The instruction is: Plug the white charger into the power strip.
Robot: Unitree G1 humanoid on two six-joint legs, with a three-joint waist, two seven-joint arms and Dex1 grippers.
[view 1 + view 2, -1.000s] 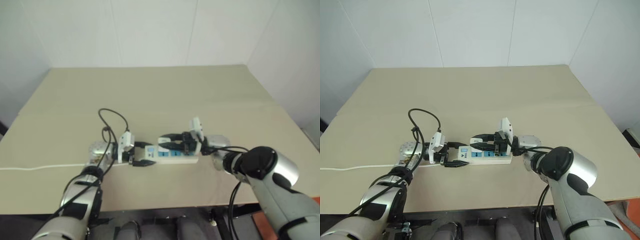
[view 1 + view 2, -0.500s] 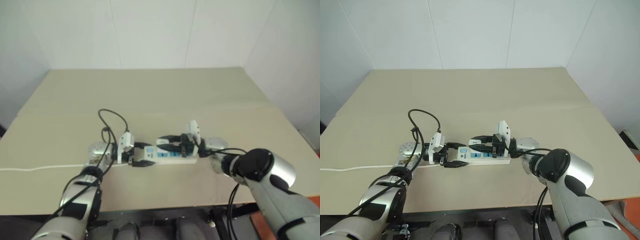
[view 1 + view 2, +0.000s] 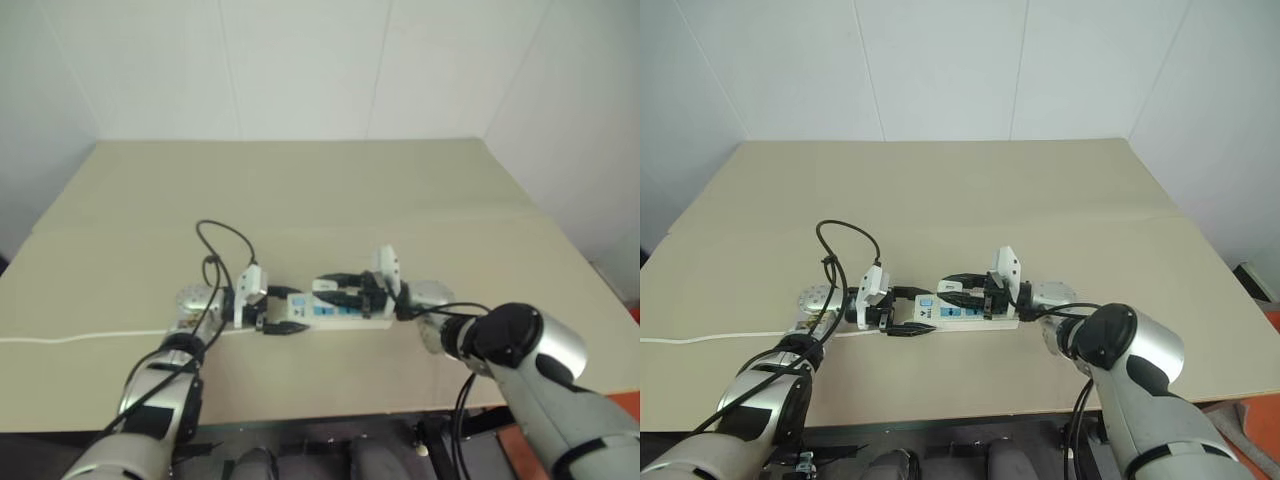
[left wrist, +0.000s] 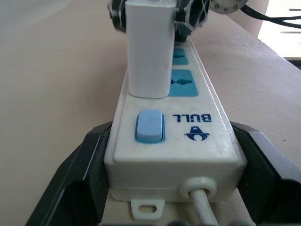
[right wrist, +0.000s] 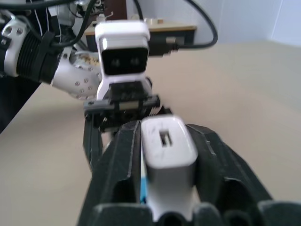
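The table [image 3: 1060, 190] carries the power strip [image 3: 958, 311], which lies flat near the front edge with its long axis running left to right across the robot's front; its cord [image 3: 720, 338] leaves the left end and trails off along the table toward the left. The switch [image 4: 149, 127] sits at that cord end, and the blue socket faces look straight up. The left gripper [image 3: 902, 312] is clamped on the switch end of the strip, 1 black finger [image 4: 82, 165] on each long side, pinning it to the table. The right gripper [image 3: 965, 291] reaches in from the right with its 2 fingers on either side of the charger [image 4: 149, 47]; whether they grip firmly or have begun to ease cannot be told. The charger stands upright on the strip, long axis vertical, its base at the socket nearest the switch and its port face [image 5: 165, 139] turned toward the right wrist. It appears seated or nearly so. To finish well, the push should run straight down along the charger's axis while the left grip holds; a sideways lean could bend the pins. Release only once the base sits flush.
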